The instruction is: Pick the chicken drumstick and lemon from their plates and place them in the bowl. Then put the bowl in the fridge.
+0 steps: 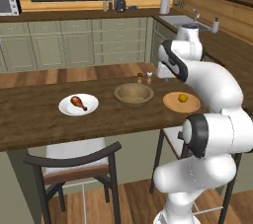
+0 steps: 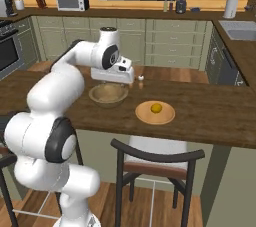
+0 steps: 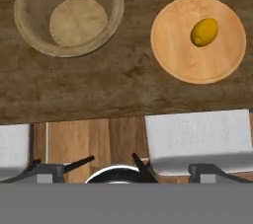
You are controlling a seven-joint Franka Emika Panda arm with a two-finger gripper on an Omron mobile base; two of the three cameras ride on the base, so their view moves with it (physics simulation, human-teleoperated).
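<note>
The chicken drumstick (image 1: 78, 102) lies on the glossy white plate (image 1: 90, 107) at the left of the dark wooden counter. The empty wooden bowl (image 1: 134, 93) (image 2: 108, 94) (image 3: 69, 11) stands in the middle. To its right, the lemon (image 1: 183, 98) (image 2: 156, 107) (image 3: 204, 31) rests on the tan wooden plate (image 1: 174, 102) (image 2: 150, 116) (image 3: 178, 45). My gripper (image 3: 126, 168) (image 2: 114, 80) is open and empty. It hovers high above the counter's near edge, between the bowl and the lemon plate, touching nothing. The fridge is out of view.
Two small shakers (image 1: 144, 77) stand just behind the bowl. Two chairs (image 1: 74, 161) (image 2: 157, 156) are tucked under the counter's near edge, and their pale seats (image 3: 197, 139) sit below my hand. A sink (image 1: 182, 20) lies at the back right.
</note>
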